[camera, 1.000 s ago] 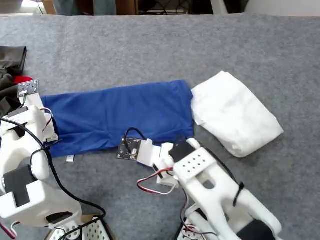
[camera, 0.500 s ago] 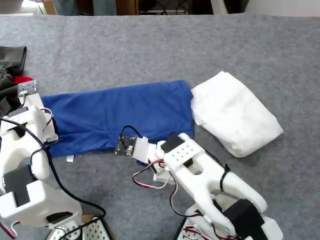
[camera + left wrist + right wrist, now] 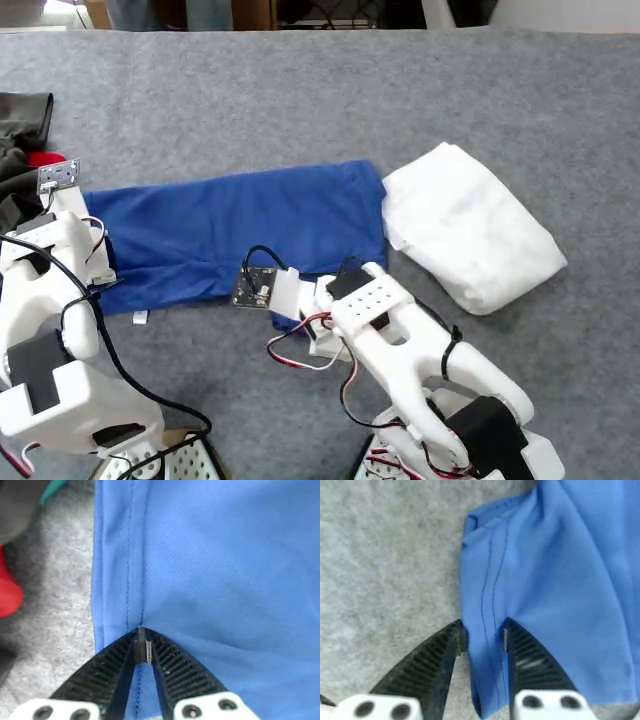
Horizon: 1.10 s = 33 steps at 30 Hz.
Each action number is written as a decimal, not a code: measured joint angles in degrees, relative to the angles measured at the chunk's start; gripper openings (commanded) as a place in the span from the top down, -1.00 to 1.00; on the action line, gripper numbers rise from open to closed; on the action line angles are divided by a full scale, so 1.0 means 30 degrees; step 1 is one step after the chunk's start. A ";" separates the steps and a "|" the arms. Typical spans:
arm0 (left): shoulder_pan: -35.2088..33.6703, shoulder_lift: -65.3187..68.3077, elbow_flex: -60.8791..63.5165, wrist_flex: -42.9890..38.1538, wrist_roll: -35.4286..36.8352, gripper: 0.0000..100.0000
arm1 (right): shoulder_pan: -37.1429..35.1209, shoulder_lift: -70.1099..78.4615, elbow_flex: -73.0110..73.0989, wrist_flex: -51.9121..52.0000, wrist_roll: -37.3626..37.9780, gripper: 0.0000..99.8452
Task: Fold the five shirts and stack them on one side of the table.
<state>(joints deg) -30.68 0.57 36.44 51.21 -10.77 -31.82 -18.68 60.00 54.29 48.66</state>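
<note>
A blue shirt (image 3: 240,230) lies as a long strip across the middle of the grey table (image 3: 300,90). My left gripper (image 3: 141,647) is shut on the shirt's hem (image 3: 120,580) at its left end, fingertips pinched together on the cloth. My right gripper (image 3: 483,637) is at the shirt's near edge, closing on a folded, stitched edge of the blue shirt (image 3: 560,580) that runs between its fingers. From above, the right arm (image 3: 375,300) covers that edge near the shirt's right half. A folded white shirt (image 3: 468,228) lies to the right of the blue one.
Dark garments (image 3: 20,130) and a red one (image 3: 45,158) are heaped at the table's left edge, beside the left arm (image 3: 55,260). The red cloth (image 3: 7,597) lies close to the left gripper. Bare grey table stretches behind the shirts.
The right arm has lowered slightly and its gripper has closed further at the shirt's near edge. The left arm and both shirts have stayed in place.
</note>
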 measured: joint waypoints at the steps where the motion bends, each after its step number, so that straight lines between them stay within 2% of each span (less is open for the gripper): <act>1: 0.0000 0.0000 0.0000 0.0000 0.0147 0.94 | 0.0000 0.0000 0.0000 0.0000 0.0059 0.78; 8: -0.0088 0.0000 0.0000 0.0000 0.0498 0.94 | 0.0147 0.0000 0.0000 -0.0469 0.0059 0.97; 23: -0.0088 0.0000 0.0000 0.0000 0.0498 0.94 | 0.0234 0.0352 -0.0498 -0.0498 0.0176 0.97; 28: -0.0088 0.0000 0.0000 0.0000 0.0498 0.94 | 0.0967 0.0586 -0.2579 0.1582 0.1084 0.97; 33: -0.0088 0.0000 0.0000 0.0000 0.0498 0.94 | 0.1963 0.2960 -0.6564 0.4249 0.2667 0.97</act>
<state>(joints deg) -30.95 0.57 36.44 51.21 -9.27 -25.93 -9.80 40.31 67.03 56.66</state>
